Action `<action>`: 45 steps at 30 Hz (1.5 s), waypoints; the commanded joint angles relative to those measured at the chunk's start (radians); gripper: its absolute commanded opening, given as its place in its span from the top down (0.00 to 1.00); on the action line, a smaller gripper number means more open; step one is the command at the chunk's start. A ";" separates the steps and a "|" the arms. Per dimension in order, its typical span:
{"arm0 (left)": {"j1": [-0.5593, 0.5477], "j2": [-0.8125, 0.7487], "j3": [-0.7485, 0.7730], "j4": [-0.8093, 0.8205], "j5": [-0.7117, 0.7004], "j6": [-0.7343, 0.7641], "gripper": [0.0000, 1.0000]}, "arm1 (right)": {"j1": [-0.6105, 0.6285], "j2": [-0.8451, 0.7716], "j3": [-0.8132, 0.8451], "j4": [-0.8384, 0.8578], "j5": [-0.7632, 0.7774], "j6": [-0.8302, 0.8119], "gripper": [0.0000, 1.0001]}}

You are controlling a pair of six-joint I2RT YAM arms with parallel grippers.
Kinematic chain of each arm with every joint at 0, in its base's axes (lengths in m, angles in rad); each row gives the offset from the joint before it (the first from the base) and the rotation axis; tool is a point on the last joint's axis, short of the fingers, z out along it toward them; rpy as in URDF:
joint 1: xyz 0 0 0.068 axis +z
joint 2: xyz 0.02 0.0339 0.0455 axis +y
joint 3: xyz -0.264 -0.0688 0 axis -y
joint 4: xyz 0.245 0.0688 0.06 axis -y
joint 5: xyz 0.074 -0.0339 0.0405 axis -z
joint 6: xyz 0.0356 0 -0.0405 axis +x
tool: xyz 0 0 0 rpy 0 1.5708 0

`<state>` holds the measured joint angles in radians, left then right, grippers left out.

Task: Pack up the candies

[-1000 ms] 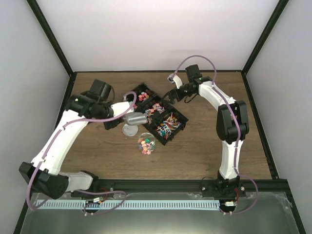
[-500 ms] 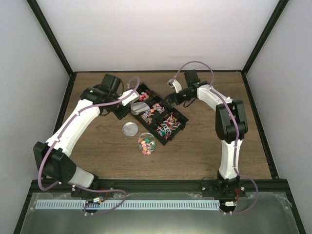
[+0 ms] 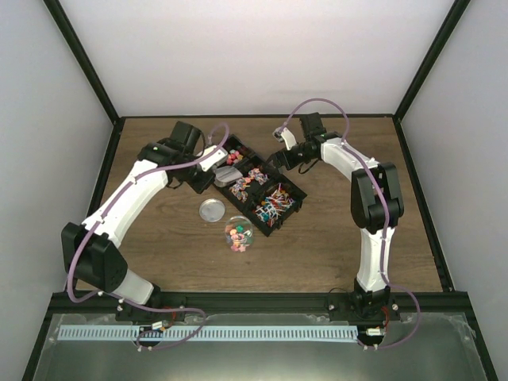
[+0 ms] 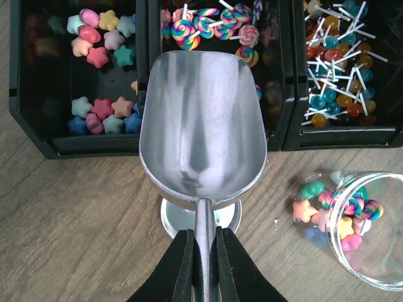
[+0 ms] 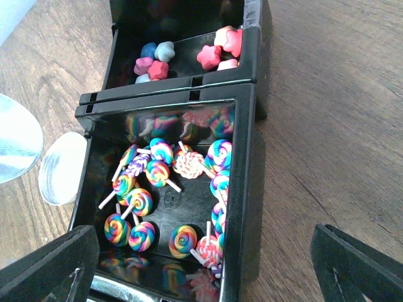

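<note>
My left gripper (image 4: 204,242) is shut on the thin handle of an empty metal scoop (image 4: 201,119), whose bowl hovers over the near wall of the black three-compartment tray (image 4: 38,141). The candies lie in the tray: stars (image 4: 94,53), swirl lollipops (image 4: 208,22) and ball lollipops (image 4: 340,69). More candies sit in the clear jar (image 4: 362,229), which stands upright near the tray. My right gripper (image 5: 204,251) is open, its fingers (image 5: 50,267) astride the tray's far edge (image 5: 242,189) above the swirl lollipops (image 5: 154,170). In the top view the scoop (image 3: 228,175) is over the tray (image 3: 295,190).
The jar's round metal lid (image 3: 212,209) lies flat on the wooden table just left of the jar (image 3: 238,232), partly under the scoop in the left wrist view. Black frame posts and white walls bound the table on three sides.
My left arm has lowered the scoop a little and moved it further over the tray. My right gripper has barely moved.
</note>
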<state>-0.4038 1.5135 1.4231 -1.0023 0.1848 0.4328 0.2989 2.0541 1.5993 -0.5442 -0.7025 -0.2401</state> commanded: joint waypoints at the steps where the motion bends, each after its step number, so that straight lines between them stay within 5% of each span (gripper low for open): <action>1: 0.003 -0.038 -0.031 0.043 0.006 -0.019 0.96 | 0.005 -0.029 0.001 0.015 0.010 0.015 0.06; 26: 0.010 0.000 -0.019 0.005 -0.039 -0.053 0.96 | 0.005 -0.019 -0.047 0.047 -0.005 0.033 0.06; 45: -0.030 0.200 0.116 -0.047 -0.040 -0.141 0.96 | 0.005 0.023 -0.024 0.002 -0.023 0.019 0.09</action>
<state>-0.4141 1.6794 1.4864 -1.0389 0.1539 0.3305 0.2989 2.0541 1.5497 -0.5156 -0.7216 -0.2020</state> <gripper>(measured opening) 0.095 0.908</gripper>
